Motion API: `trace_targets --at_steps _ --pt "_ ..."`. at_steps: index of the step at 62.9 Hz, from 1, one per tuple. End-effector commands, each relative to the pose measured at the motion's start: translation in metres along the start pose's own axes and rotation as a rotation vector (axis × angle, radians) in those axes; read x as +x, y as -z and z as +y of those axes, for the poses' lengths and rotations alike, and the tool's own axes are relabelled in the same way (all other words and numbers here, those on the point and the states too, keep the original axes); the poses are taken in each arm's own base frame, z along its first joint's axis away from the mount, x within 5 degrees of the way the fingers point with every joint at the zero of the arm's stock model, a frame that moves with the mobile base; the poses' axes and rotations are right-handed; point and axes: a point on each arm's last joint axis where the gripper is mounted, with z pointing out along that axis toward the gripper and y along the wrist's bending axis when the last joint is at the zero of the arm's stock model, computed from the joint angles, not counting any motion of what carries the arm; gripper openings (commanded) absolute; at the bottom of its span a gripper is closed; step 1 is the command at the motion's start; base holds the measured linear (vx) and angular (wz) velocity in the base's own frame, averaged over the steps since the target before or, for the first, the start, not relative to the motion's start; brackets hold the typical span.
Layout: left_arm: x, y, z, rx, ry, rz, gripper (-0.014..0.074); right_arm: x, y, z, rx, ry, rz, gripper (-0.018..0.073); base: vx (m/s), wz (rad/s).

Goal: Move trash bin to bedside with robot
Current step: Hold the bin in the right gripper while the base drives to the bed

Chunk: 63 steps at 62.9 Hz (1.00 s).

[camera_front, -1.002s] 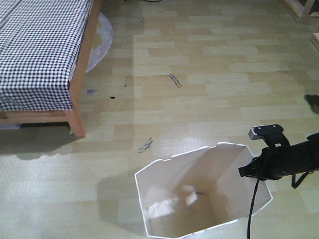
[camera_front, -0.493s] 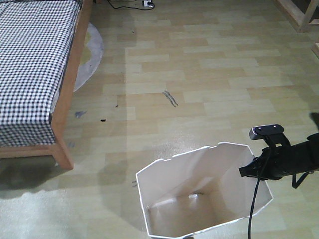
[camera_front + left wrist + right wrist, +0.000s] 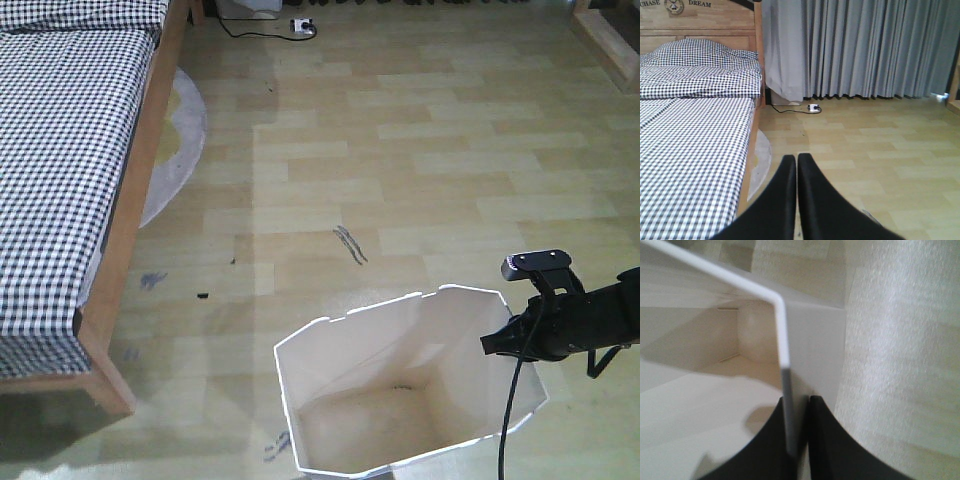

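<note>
Fingers (image 3: 827, 440) of the right gripper (image 3: 797, 400) pinch the thin right wall of the white trash bin (image 3: 380, 370), one finger inside and one outside. The bin hangs open above the pale wood floor (image 3: 450, 150) at the near side of the room, to the right of the bed (image 3: 60, 150) with its black-and-white checked cover, and apart from the bed's near wooden corner. The left gripper (image 3: 793, 158) has its two black fingers pressed together with nothing between them, and it points along the floor beside the bed toward the grey curtains (image 3: 865, 45) on the far side.
</note>
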Motion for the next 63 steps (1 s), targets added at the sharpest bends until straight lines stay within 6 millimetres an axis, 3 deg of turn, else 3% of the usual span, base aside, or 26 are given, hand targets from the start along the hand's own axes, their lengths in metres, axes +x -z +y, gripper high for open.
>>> trace_targets --at_steps 1,63 --pt "0.0017 -0.0008 0.0000 0.006 0.012 -0.060 -0.0006 -0.0174 0.0150 0.0131 -0.131 -0.041 -0.106 -0.0006 0.47 0.10" --pt "0.0017 -0.0008 0.0000 0.006 0.012 -0.060 -0.0006 -0.0174 0.0150 0.0131 -0.131 -0.041 -0.106 -0.0006 0.42 0.00"
